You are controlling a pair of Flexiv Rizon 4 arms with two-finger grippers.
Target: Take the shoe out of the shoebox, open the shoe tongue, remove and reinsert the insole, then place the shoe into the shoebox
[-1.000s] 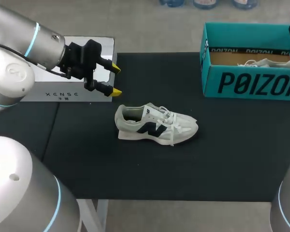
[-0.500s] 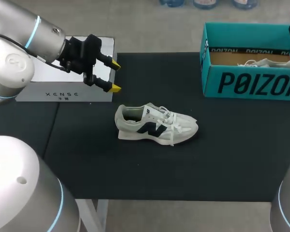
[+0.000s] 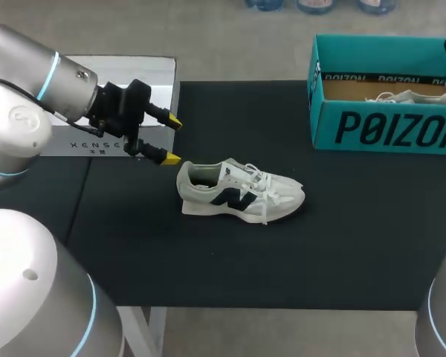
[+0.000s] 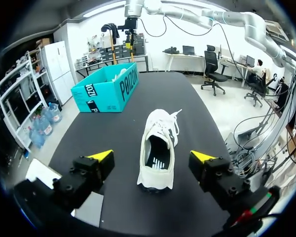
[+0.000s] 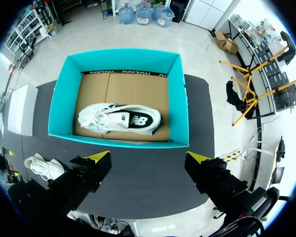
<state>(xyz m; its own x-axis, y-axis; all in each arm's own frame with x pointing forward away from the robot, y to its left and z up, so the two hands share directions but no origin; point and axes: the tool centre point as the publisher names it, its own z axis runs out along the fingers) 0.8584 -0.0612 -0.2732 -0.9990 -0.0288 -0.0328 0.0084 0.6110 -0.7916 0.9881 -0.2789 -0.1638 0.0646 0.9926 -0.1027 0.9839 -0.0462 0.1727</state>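
Note:
A white sneaker with a dark logo lies on its sole on the black mat, heel toward my left arm. My left gripper is open just off the heel, not touching it. In the left wrist view the sneaker lies ahead of and between the open fingertips of my left gripper. The teal shoebox stands at the back right with a second white shoe inside. My right gripper is open high above the shoebox, looking down on the boxed shoe.
A silver-white box lies at the back left, partly under my left arm. The black mat covers the table from the sneaker to the front edge.
My left gripper has dropped lower and come nearer to the sneaker's heel, still open. The sneaker, the shoebox and the right arm have not moved.

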